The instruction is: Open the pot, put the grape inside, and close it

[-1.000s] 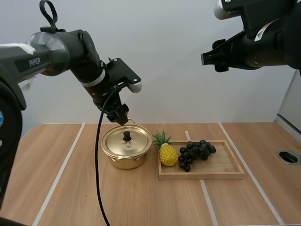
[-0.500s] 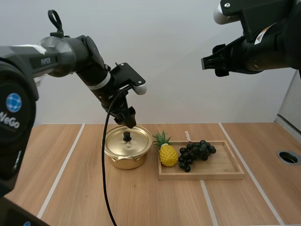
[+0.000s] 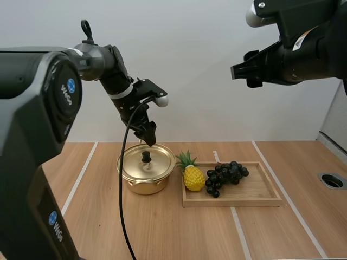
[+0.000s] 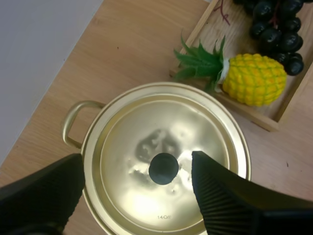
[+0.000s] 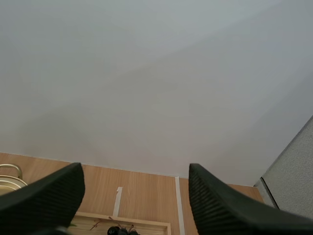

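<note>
Left gripper spread over lid knob, maybe off-centre: a skewed pinch could slip off, shoving pot into pineapple.

A: From where does the high view look?
B: From behind and above, forward and down on the table.
A: And the wrist views?
B: The left looks straight down, close over the pot. The right looks forward from high up. All three share the tray.
</note>
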